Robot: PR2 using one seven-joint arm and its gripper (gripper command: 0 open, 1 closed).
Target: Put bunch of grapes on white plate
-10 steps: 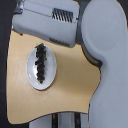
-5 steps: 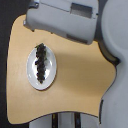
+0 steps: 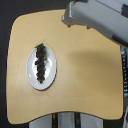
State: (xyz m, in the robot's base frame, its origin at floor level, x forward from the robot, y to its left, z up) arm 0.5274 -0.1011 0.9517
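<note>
The bunch of grapes [image 3: 41, 62], a dark, knobbly, elongated cluster, lies lengthwise on the white plate [image 3: 33, 75], a smooth oval-looking disc on the exterior view's left of the tan wooden table [image 3: 85, 75]. Placement appears complete; 0 steps seem left except clearing the arm [image 3: 97, 19]. The gripper's fingers are not visible, so its opening and contents cannot be determined.

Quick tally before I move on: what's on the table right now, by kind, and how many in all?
Bunch of grapes: 1, lying on the plate
White plate: 1, on the wooden table
Total on the table: 2
The robot arm is over the table's far edge in the exterior view; its gripper isn't in view.
</note>
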